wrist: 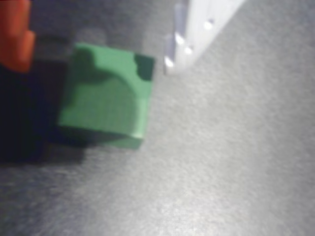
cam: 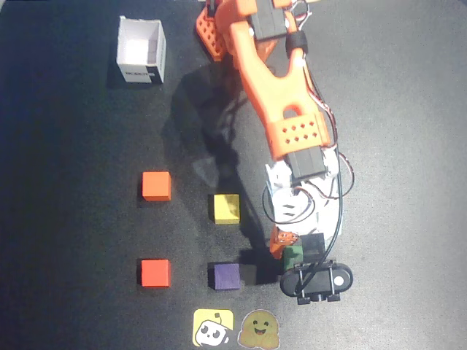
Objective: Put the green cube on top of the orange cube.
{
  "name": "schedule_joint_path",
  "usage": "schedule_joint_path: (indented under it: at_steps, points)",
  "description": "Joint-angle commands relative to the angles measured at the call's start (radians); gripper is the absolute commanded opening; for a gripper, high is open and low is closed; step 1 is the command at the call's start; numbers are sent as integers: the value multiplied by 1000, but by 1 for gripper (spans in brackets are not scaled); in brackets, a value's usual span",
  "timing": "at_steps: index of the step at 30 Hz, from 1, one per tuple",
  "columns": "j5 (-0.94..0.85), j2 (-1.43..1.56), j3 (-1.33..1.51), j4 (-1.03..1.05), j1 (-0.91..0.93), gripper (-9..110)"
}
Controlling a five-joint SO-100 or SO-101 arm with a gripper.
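Orange arm [cam: 281, 95]: extended from the far edge toward the near right in the overhead view; gripper [cam: 290, 250] lowered, fingers spread apart, white finger [wrist: 197, 29] on the right.

green cube [wrist: 103, 96] tilted between orange and white jaws, grey surface [wrist: 231, 162]

On the dark counter [cam: 66, 131] in the overhead view we see a white open box [cam: 141, 49] at eleven o'clock. A yellow cube [cam: 225, 208] sits near centre, a purple cube [cam: 225, 276] below it at six, a red-orange cube [cam: 155, 273] at seven. Two cartoon stickers [cam: 234, 329] lie side by side at the bottom edge.
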Motion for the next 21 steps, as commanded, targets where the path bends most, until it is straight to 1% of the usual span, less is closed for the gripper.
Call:
schedule_joint_path:
  at_steps: [1,21]
  points:
    - [18,0,-92,-18,-8,21]
    - [66,-84,-57,-120,-12,21]
